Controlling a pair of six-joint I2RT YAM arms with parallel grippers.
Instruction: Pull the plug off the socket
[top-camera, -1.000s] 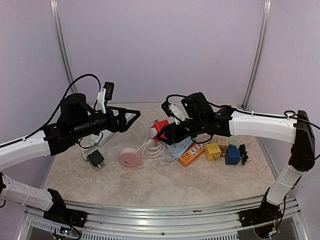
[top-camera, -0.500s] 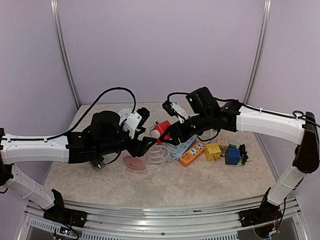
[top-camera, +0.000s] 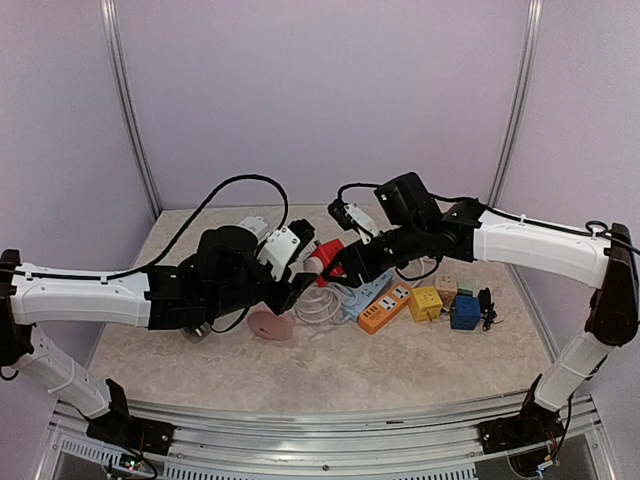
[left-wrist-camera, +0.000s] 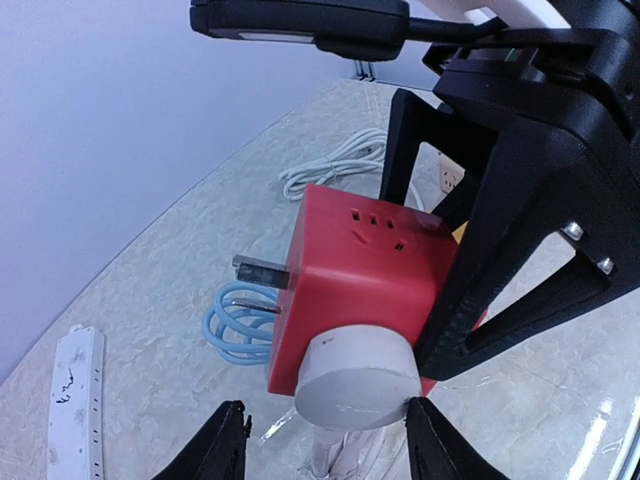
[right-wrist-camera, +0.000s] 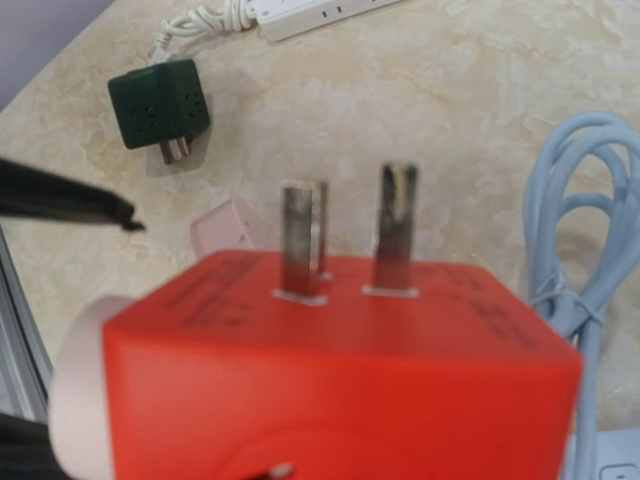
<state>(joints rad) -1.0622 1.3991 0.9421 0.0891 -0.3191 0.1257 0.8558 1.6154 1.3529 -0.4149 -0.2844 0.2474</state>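
Two left fingers flank white plug (in red socket).

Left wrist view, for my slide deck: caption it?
Right claw holds red socket cube; left claw straddles its white round plug.

Smooth red plastic with a soft satin sheen covers the socket cube, its prongs dull, bare metal. The round plug seated in it is matt white plastic. Beneath lies the table, glossy and marble-patterned, with a coiled pale-blue cable in slick plastic sheathing and a dark green matt plastic adapter.
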